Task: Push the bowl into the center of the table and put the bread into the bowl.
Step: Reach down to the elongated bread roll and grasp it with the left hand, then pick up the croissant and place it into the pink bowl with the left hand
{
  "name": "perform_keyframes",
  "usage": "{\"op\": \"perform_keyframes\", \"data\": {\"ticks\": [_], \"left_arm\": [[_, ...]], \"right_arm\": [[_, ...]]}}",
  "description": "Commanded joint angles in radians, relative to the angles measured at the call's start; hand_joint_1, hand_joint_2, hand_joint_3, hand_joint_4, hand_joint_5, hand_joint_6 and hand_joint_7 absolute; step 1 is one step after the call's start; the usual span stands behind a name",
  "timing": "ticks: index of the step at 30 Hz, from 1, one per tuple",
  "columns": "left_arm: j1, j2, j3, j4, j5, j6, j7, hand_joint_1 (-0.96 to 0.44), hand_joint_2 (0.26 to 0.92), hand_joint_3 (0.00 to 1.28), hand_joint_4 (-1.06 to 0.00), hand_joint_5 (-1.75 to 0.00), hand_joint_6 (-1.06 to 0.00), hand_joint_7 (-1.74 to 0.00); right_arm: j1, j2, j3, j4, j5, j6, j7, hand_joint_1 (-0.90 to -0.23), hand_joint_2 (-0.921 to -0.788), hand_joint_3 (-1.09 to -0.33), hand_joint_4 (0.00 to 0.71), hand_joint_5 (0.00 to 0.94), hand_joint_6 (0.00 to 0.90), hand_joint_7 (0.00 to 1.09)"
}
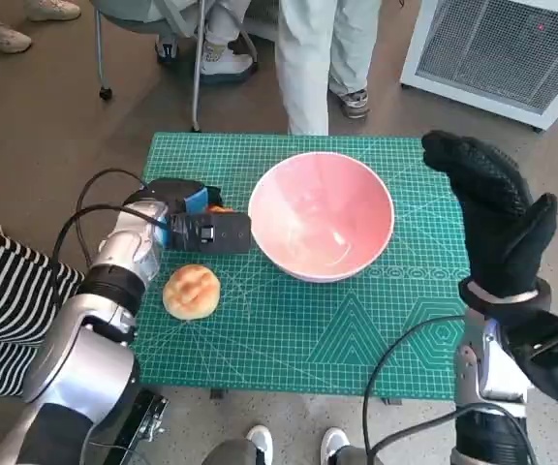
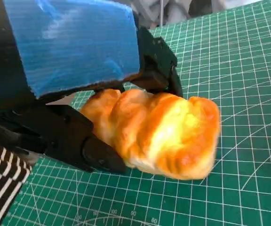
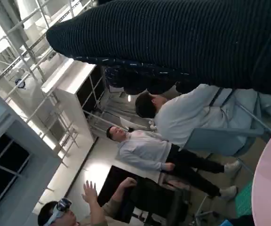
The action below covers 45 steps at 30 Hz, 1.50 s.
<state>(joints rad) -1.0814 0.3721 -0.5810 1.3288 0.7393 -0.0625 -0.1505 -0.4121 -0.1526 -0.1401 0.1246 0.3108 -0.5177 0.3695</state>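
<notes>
Nearest the robot, at the bench's front left, one round bun (image 1: 191, 292) lies by itself on the green cutting mat (image 1: 356, 339) that covers the bench, touched by nothing.

Just behind it is the left hand (image 1: 197, 225), low over the mat beside the bowl's left rim. A second piece of bread, a golden twisted loaf (image 2: 159, 134), sits in this hand. The left wrist view shows the black fingers (image 2: 86, 148) clamped on it, one under the loaf's near end and another over its top, with the far end sticking out free above the mat. In the head view only a small orange sliver of it shows at the hand's edge. That makes two breads in all, neither in the bowl.

One pink bowl (image 1: 322, 214) stands upright around the middle of the mat, a little toward the far edge, with nothing inside.

The right hand (image 1: 492, 213) is raised over the bench's right edge, its gloved fingers straight and close together, holding nothing.

Beyond the bench, two pairs of legs (image 1: 313, 58) and a white unit (image 1: 502, 53) stand on the floor. The right wrist view shows three people (image 3: 149, 150).
</notes>
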Motion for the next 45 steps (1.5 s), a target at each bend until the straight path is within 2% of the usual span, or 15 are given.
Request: {"op": "perform_keyframes", "data": {"ticks": [1,8,16,21,28,36,40,45], "left_arm": [[0.014,0.018,-0.001,0.002,0.002,-0.029,0.022,0.0,0.92,0.04,-0.74,-1.17,-0.63,-1.09],[-0.023,0.049,0.047,-0.029,-0.038,-0.067,0.055,0.0,0.92,0.05,-0.75,-1.15,-0.61,-1.12],[-0.051,0.095,0.151,-0.143,-0.124,-0.143,0.096,0.0,0.92,0.04,-0.76,-1.14,-0.62,-1.11],[-0.017,0.134,0.234,-0.339,-0.183,-0.208,0.132,0.0,0.92,0.04,-0.76,-1.1,-0.61,-1.16],[0.088,0.139,0.315,-0.663,-0.246,-0.247,0.126,0.0,0.919,0.04,-0.77,-1.07,-0.62,-1.18],[0.15,0.105,0.316,-0.899,-0.252,-0.206,0.061,0.0,0.916,0.02,-0.79,-1.06,-0.65,-1.14],[0.161,0.08,0.305,-0.926,-0.247,-0.204,0.032,0.0,0.916,0.02,-0.8,-1.03,-0.65,-1.15],[0.144,0.019,0.277,-0.849,-0.25,-0.23,0.007,0.0,0.917,0.02,-0.8,-1.02,-0.64,-1.17]], "right_arm": [[0.016,-0.001,0.003,0.008,0.006,0.018,0.01,-0.707,-0.921,-0.703,0.178,0.002,0.138,0.36],[0.023,0.001,0.007,-0.005,-0.011,0.016,0.001,-0.703,-0.921,-0.704,0.178,0.002,0.136,0.36],[0.02,0.001,0.005,0.006,-0.006,0.013,0.005,-0.699,-0.921,-0.704,0.174,0.0,0.134,0.36],[0.023,0.001,0.008,0.002,-0.019,0.012,-0.001,-0.701,-0.921,-0.704,0.174,0.0,0.133,0.37],[0.026,0.003,0.007,0.006,-0.02,0.009,-0.005,-0.7,-0.921,-0.708,0.175,0.001,0.132,0.37],[0.029,0.007,0.006,0.011,-0.019,0.003,-0.006,-0.698,-0.921,-0.71,0.176,0.001,0.131,0.37],[0.033,0.006,0.006,0.01,-0.023,-0.003,-0.007,-0.698,-0.921,-0.711,0.177,0.001,0.13,0.37],[0.037,0.002,0.006,0.005,-0.031,-0.007,-0.01,-0.696,-0.921,-0.722,0.178,0.002,0.13,0.37]]}}
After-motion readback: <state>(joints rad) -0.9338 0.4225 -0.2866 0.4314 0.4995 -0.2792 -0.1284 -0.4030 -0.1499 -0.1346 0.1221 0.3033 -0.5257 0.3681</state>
